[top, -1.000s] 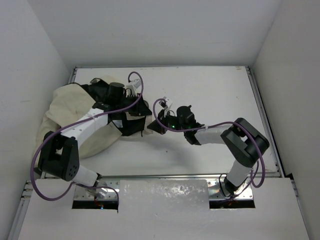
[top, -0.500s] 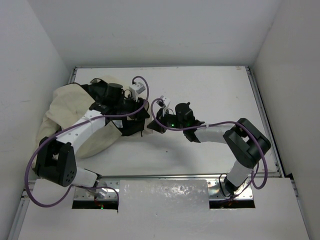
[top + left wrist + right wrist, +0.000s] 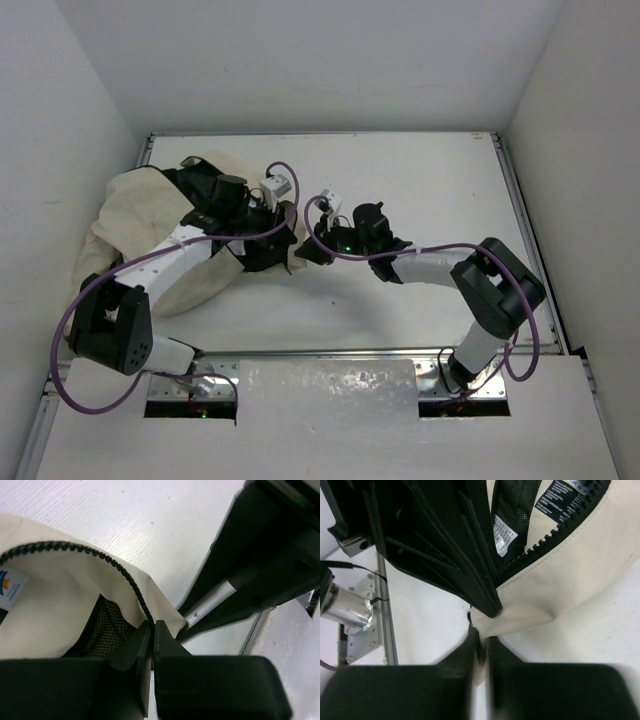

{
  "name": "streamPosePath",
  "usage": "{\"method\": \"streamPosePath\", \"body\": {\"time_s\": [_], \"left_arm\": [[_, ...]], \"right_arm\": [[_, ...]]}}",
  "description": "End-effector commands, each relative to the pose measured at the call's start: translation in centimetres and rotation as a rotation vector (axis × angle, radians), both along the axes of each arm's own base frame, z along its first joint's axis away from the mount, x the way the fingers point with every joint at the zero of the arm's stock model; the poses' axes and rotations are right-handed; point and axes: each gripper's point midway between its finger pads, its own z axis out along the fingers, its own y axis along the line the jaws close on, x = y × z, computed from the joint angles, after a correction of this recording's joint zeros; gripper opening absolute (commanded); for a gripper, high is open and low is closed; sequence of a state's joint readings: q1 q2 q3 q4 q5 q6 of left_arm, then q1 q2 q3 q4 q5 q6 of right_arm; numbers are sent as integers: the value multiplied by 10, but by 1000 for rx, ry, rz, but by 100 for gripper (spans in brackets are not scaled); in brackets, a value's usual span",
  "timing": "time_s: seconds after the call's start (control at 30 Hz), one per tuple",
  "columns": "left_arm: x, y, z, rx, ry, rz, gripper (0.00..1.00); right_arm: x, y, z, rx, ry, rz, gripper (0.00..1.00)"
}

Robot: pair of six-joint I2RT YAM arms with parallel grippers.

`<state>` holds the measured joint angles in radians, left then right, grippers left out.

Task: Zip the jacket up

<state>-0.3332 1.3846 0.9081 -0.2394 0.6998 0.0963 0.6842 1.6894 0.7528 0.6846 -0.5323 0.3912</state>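
The cream-beige jacket (image 3: 130,215) lies crumpled at the table's left, its black lining (image 3: 265,245) turned out toward the middle. My left gripper (image 3: 290,235) is shut on the jacket's black zipper teeth (image 3: 120,572) at the front edge, in the left wrist view (image 3: 151,627). My right gripper (image 3: 308,250) is shut on the cream corner of the jacket's hem (image 3: 520,612), in the right wrist view (image 3: 482,642). The two grippers meet tip to tip at the jacket's right corner. The chest emblem is hidden.
White table (image 3: 430,190) with raised metal rails at the left, right and near edges. White walls stand close on three sides. Purple cables (image 3: 275,175) loop over both arms. White care labels (image 3: 502,532) show inside the lining.
My left gripper has turned a little, with the jacket edge in it. The right gripper has barely moved and the arm's elbow has moved a little.
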Motion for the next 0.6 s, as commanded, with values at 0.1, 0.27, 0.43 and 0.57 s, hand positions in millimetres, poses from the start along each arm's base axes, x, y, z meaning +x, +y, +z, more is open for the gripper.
{"method": "streamPosePath", "body": {"time_s": [0.1, 0.27, 0.43, 0.57], "left_arm": [[17, 1, 31, -10, -49, 83, 0], [18, -10, 48, -101, 4, 99, 0], [12, -20, 49, -147, 26, 74, 0], [17, -19, 47, -137, 16, 96, 0]], "right_arm": [[15, -2, 37, 20, -140, -22, 48], [17, -7, 35, 3, -138, -62, 65], [15, 0, 37, 48, -114, -49, 68], [13, 10, 35, 57, -97, -29, 63]]}}
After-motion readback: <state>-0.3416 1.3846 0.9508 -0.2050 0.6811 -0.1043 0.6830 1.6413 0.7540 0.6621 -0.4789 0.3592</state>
